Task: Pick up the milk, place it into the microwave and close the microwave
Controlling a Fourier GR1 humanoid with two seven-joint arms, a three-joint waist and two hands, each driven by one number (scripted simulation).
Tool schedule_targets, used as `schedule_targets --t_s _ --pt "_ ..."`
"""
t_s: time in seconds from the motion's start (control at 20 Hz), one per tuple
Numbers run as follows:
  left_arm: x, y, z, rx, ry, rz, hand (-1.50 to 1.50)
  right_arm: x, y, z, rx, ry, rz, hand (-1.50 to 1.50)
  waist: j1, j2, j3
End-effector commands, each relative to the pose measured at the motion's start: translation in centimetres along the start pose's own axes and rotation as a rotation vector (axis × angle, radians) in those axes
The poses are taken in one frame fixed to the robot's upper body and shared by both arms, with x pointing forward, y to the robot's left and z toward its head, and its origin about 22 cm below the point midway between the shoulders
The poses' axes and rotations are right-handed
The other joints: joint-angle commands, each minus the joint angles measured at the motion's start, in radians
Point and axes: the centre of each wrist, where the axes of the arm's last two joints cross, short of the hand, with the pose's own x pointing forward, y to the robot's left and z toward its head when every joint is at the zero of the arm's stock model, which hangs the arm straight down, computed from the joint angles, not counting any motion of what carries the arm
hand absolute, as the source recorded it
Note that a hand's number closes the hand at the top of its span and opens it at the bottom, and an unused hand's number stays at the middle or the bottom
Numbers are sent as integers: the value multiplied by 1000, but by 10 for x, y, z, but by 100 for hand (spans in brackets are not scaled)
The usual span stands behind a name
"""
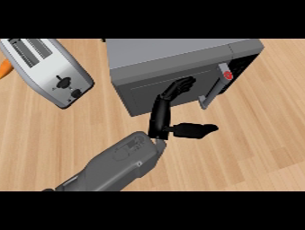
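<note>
Pressing flat on the microwave [181, 67] door, the left robot hand [174, 92] has straight fingers, thumb splayed, holding nothing. Milk isn't visible, presumably inside. Best push squarely near the handle [213, 92] until the door seats. Right robot hand unseen.

Counter [261, 134] was light wood, plank grain running across it, pretty matt with no real shine. Microwave [174, 58] looked like brushed grey metal on top, and its door [164, 92] was a darker, flat grey panel with a paler metallic handle [213, 90]. Toaster [45, 69] had that silvery metal shell, smooth and a bit glossy, with black plastic-looking knobs. The hand [168, 110] resting on the door was plain matt black, and the forearm [115, 166] behind it was smooth grey, like moulded plastic.
</note>
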Motion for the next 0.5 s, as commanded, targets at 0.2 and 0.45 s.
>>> schedule_targets --t_s 0.2,0.45 --pt "13 4 -29 92 -13 7 -150 -1 -8 -13 -5 -16 44 150 2 17 1" --pt "13 5 -33 105 -21 20 -150 -4 -12 -18 -4 -7 53 150 10 20 1"
